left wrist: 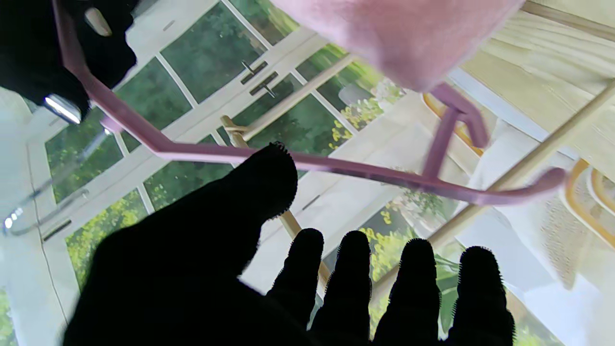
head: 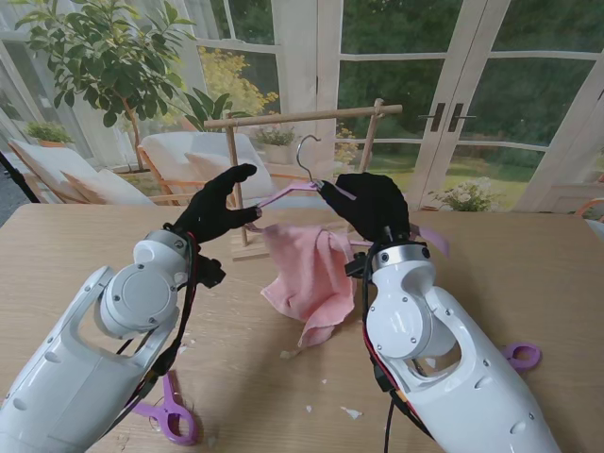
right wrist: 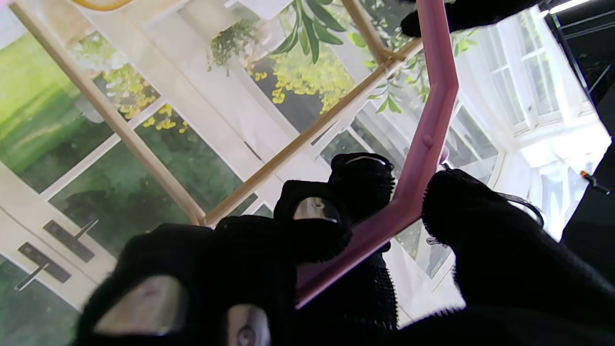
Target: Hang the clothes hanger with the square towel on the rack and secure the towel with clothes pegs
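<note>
My right hand [head: 373, 208] is shut on the pink clothes hanger [head: 288, 193] near its neck, holding it up above the table. Its metal hook [head: 304, 156] stands lower than the wooden rack's top bar [head: 302, 117], not on it. The pink square towel [head: 307, 274] droops from the hanger down to the table. To the left, my left hand [head: 222, 203] is open by the hanger's left arm. In the left wrist view the thumb [left wrist: 259, 182] reaches up to the hanger bar [left wrist: 336, 166], under the towel [left wrist: 399, 38]. The right wrist view shows fingers [right wrist: 360, 178] pinching the hanger [right wrist: 423, 158].
One purple peg [head: 172, 415] lies on the table near me on the left, half under my left arm. Another peg [head: 522, 356] lies on the right beside my right forearm. The rack's base [head: 250, 250] sits behind the towel. White scraps [head: 349, 412] dot the wooden table.
</note>
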Motion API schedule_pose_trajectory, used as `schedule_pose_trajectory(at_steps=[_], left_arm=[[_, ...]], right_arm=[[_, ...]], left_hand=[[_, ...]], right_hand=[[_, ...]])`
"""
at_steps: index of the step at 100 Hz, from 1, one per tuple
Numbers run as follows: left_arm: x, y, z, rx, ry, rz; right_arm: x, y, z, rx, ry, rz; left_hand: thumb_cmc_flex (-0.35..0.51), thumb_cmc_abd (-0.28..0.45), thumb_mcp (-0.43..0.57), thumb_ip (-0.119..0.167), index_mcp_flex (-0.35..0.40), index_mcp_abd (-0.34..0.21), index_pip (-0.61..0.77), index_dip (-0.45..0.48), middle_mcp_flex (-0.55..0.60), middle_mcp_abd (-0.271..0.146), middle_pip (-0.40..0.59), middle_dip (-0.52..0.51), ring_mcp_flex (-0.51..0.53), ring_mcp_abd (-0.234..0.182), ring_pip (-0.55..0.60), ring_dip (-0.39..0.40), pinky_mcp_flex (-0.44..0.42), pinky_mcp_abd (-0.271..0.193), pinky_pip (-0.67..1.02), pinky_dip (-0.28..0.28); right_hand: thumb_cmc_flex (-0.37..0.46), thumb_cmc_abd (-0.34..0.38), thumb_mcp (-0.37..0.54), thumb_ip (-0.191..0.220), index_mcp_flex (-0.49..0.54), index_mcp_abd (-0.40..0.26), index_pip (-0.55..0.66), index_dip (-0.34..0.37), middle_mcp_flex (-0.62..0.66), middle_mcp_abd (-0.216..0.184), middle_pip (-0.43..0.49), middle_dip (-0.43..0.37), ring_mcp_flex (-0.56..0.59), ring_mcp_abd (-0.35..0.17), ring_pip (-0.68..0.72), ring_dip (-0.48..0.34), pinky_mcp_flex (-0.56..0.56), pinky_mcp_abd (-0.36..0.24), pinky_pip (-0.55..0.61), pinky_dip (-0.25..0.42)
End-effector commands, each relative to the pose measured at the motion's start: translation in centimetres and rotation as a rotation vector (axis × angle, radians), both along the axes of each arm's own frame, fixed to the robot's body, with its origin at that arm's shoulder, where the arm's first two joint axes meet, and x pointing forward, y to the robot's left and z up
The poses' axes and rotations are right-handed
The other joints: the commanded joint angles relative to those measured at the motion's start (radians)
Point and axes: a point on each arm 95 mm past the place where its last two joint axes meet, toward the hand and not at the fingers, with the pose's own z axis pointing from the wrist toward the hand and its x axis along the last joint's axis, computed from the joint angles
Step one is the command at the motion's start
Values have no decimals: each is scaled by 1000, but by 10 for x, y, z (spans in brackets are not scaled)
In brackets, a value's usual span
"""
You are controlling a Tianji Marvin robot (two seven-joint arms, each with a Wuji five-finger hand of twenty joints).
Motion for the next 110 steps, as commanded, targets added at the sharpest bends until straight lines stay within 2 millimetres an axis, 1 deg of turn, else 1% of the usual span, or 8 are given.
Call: schedule_pose_trajectory(at_steps=[1, 41, 58, 62, 89, 94, 102, 110], left_arm=[[-1, -9, 1, 5, 5, -38], [4, -34, -6, -13, 20, -79], [4, -40, -5, -38, 2, -52], [4, -40, -5, -46, 0, -47], [7, -40, -3, -60, -52, -1], [8, -40, -2, -54, -63, 11], [9, -39, -1, -42, -76, 32], [9, -38, 1, -45, -65, 49]], right_arm=[[-4, 9, -2, 5, 12, 40], [-8, 23, -5, 1, 23, 120], [-8, 24, -7, 12, 31, 136], [-8, 24, -7, 13, 33, 138], [-7, 24, -7, 31, 44, 138], [-7, 24, -7, 33, 43, 137], [-7, 24, -7, 32, 40, 136], [-7, 24, -7, 31, 40, 138]], left_hand=[[-28, -31, 31, 10, -22, -40, -23, -16, -17, -48, -7, 4, -33, -32, -15, -12, 0, -40, -41, -7], [94, 30, -17, 15, 149, -13, 111, 41, 70, -14, 143, 37, 38, 5, 44, 29, 73, 11, -90, 82], [212, -24, -167, -44, 159, 40, 766, 554, 210, 10, 461, 351, 162, 79, 365, 260, 94, 88, 299, 218], [220, -30, -180, -43, 166, 21, 865, 659, 318, 21, 541, 605, 227, 110, 539, 365, 115, 113, 522, 263], [48, -14, -52, -64, 514, -32, 1015, 1032, 823, -3, 1104, 754, 807, 152, 1243, 554, 710, 341, 1148, 625], [-5, -12, -9, -65, 576, -25, 1014, 1077, 893, -14, 1140, 768, 904, 143, 1326, 535, 857, 342, 1274, 609], [-78, 15, 23, -53, 647, -38, 1016, 1132, 981, -54, 1177, 758, 1053, 97, 1430, 474, 1119, 334, 1490, 398], [-128, 56, 23, -36, 684, -50, 1018, 1166, 1027, -80, 1187, 755, 1156, 57, 1484, 443, 1154, 253, 1609, 382]], right_hand=[[63, 42, 51, 87, 73, 38, 60, 31, 88, 69, 145, 52, 6, -52, 129, 60, 40, -278, 183, 1040], [62, 45, 48, 88, 72, 34, 59, 33, 88, 64, 143, 53, 6, -54, 128, 61, 40, -282, 183, 1039], [61, 46, 47, 89, 72, 32, 59, 33, 88, 64, 143, 53, 6, -54, 127, 60, 41, -283, 183, 1038], [60, 47, 46, 89, 72, 31, 58, 33, 88, 64, 143, 53, 6, -55, 127, 60, 41, -283, 183, 1037], [53, 53, 32, 83, 59, 9, 41, 30, 72, 69, 131, 51, 8, -49, 119, 46, 42, -284, 183, 1019], [49, 53, 30, 81, 57, 4, 32, 26, 68, 73, 126, 49, 8, -45, 117, 39, 42, -283, 183, 1009], [40, 56, 24, 73, 47, -2, 16, 17, 57, 80, 115, 45, 8, -37, 116, 19, 41, -282, 183, 990], [25, 55, 20, 68, 35, -4, 1, 7, 44, 89, 101, 38, 8, -20, 111, -1, 42, -277, 183, 974]])
